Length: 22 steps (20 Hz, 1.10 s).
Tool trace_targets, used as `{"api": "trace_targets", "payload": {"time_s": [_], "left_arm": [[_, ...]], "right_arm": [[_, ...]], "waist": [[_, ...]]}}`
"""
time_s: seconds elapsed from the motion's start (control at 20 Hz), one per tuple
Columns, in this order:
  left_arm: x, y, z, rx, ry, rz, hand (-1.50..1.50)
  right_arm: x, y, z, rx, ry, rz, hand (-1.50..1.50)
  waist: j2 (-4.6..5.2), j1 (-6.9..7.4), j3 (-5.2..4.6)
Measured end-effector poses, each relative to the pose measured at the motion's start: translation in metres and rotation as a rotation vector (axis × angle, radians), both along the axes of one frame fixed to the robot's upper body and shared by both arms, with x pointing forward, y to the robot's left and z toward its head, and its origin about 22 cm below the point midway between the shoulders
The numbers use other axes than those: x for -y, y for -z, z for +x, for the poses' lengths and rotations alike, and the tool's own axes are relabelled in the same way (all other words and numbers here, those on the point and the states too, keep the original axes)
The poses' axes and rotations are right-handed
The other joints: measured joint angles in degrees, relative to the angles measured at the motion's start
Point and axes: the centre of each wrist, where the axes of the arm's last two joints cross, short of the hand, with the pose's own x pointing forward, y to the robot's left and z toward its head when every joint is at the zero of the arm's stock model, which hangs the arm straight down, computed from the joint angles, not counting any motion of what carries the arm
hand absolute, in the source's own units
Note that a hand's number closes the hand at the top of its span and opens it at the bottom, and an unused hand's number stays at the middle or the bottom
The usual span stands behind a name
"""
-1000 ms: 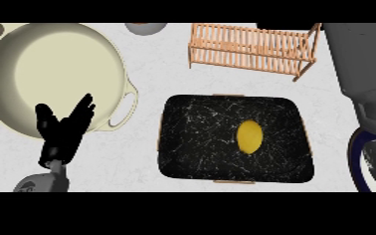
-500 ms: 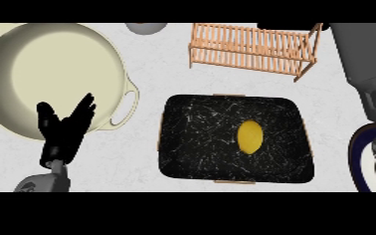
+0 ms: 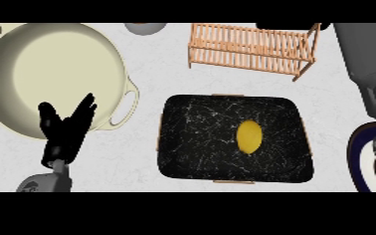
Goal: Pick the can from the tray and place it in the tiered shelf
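The yellow can (image 3: 249,136) lies inside the black marble tray (image 3: 191,144), in its right half, and nothing touches it. The wooden tiered shelf (image 3: 253,51) stands at the far edge of the worktop (image 3: 158,74), behind the tray. The left hand (image 3: 64,134) shows at the near left, fingers straight and spread, over the rim of a cream pot (image 3: 51,74). The right hand is not visible.
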Motion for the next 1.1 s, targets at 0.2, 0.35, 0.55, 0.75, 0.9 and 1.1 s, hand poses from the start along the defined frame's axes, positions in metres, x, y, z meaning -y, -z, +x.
{"api": "trace_targets", "payload": {"time_s": [0.2,0.35,0.55,0.75,0.9,1.1], "left_arm": [[0.002,-0.002,0.001,-0.002,0.006,-0.004,0.0],[0.003,-0.001,-0.001,0.001,0.005,0.0,0.0],[-0.002,0.002,-0.002,0.006,0.004,0.002,0.0],[-0.004,0.0,-0.002,-0.004,-0.004,-0.001,0.0],[-0.003,0.0,-0.003,-0.007,-0.009,0.001,0.0],[-0.004,0.004,-0.008,0.011,-0.013,0.001,0.0]], "right_arm": [[0.005,-0.005,0.001,0.045,0.023,0.137,-1.5],[0.007,-0.008,0.0,0.086,0.014,0.253,-1.5],[0.019,-0.012,-0.001,0.133,0.003,0.397,-1.5],[0.028,-0.023,-0.004,0.2,0.03,0.522,-1.5],[0.042,-0.038,-0.009,0.257,0.087,0.554,-1.5],[0.074,-0.044,-0.016,0.319,0.211,0.565,-1.5]], "waist": [[0.07,0.22,0.04],[-0.01,0.11,0.03],[0.0,0.01,0.07],[-0.07,-0.14,0.06],[-0.2,-0.38,0.03],[-0.36,-0.75,0.03]]}}
